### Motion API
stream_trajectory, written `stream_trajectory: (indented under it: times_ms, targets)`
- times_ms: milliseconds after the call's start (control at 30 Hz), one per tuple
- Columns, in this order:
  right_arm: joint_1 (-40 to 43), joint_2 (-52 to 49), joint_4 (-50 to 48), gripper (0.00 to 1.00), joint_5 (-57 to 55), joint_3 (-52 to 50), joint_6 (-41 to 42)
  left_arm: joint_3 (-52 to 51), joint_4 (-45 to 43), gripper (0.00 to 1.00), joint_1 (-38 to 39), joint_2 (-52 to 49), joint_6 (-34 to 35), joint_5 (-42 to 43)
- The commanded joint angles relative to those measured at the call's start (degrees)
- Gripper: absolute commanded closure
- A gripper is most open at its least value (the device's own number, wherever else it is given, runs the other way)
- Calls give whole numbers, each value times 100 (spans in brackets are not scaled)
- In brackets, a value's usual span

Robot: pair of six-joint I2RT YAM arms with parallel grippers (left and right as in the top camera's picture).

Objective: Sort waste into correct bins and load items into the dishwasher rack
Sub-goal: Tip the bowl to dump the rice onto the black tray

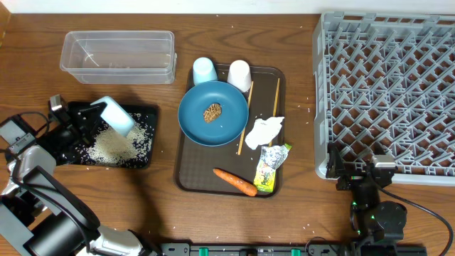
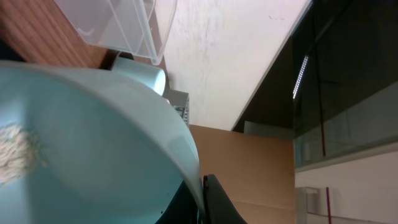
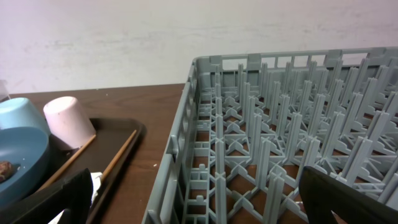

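Progress: early.

- The rice (image 1: 117,146) lies heaped in the black tray (image 1: 148,114), right under the left pincer (image 1: 96,112). That piece of waste looks dealt with, though a few grains cling inside the light-blue bowl (image 1: 114,117).
- The clear tub (image 1: 119,55), beyond the left pincer toward the far edge, shows nothing in it.
- The rack (image 1: 387,92), just ahead of the right pincer (image 1: 359,171), has nothing loaded.

Left to do — everything on the brown serving tray (image 1: 192,171), which lies between the two pincers:

- **To bin:** the carrot (image 1: 234,182), the brown lump (image 1: 212,112), the tissue (image 1: 264,130) and the wrapper (image 1: 269,169).
- **To rack:** the blue plate (image 1: 195,117) under the lump, the light-blue cup (image 1: 205,70), the white cup (image 1: 239,73), the chopsticks (image 1: 244,121), and the bowl itself.

Left pincer: pinched shut on the bowl's rim. The bowl is tipped with its mouth down toward the black tray. In the wrist view the bowl's wall fills most of the frame, with one dark finger (image 2: 217,199) at its edge.

Right pincer: spread wide and holding nothing, with no contact visible. It hangs at the rack's near side, the grey wall just in front and the serving tray off to its left.

Judgement: the bowl looks close to emptied, so the rack is probably its next stop.
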State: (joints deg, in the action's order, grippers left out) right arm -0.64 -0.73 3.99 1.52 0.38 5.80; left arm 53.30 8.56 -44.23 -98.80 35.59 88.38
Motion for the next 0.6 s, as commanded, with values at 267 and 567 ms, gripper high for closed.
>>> stream_trajectory:
  times_ms: [267,567]
  targets:
    - [96,13,24,1,4,-7,-55,131,-341,94,46,-2,157,66]
    - [96,13,24,1,4,-7,-55,131,-525,94,107,28,162,48]
